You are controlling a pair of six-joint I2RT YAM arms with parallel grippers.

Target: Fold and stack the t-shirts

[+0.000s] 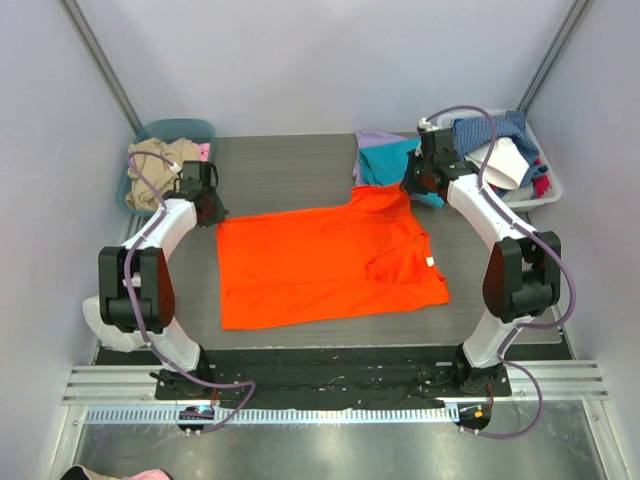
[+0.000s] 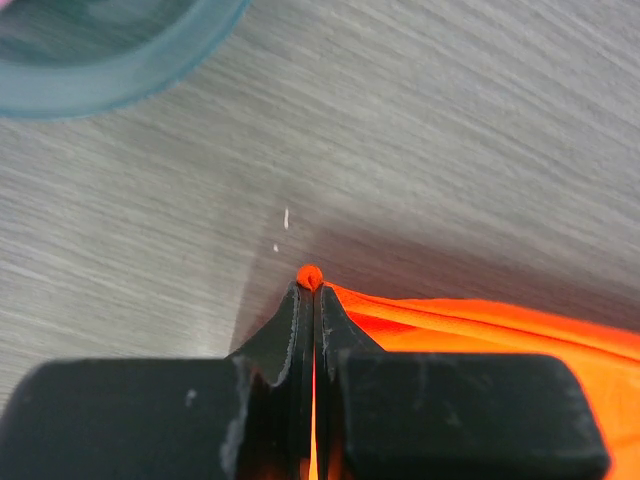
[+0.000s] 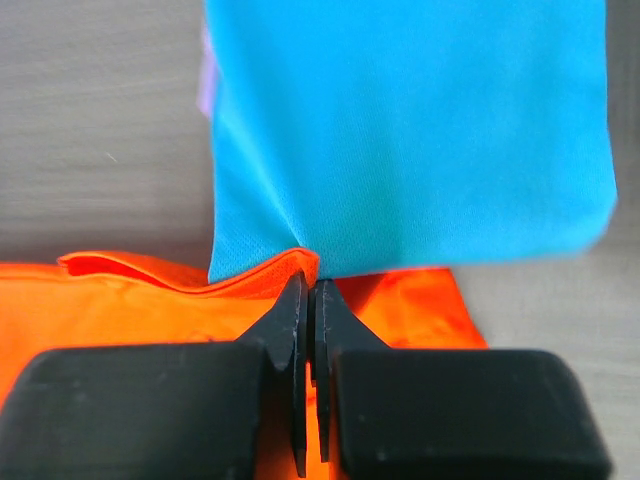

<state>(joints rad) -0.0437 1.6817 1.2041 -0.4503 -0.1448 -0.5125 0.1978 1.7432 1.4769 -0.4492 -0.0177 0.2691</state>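
Far left, teal bin (image 1: 192,126) of beige clothes (image 1: 158,165), orange t-shirt (image 1: 320,265) nearby

The grey wood-grain table (image 1: 300,160) carries an orange t-shirt (image 1: 320,262) spread flat across its middle, a small white tag (image 1: 430,262) near its right edge. The shirt's far right corner reaches the near edge of a folded teal t-shirt (image 1: 385,160), which lies on a lavender t-shirt (image 1: 375,138) that peeks out behind it. A teal bin (image 1: 190,127) of beige clothes stands at the far left corner, and a white bin (image 1: 540,200) of mixed clothes at the far right
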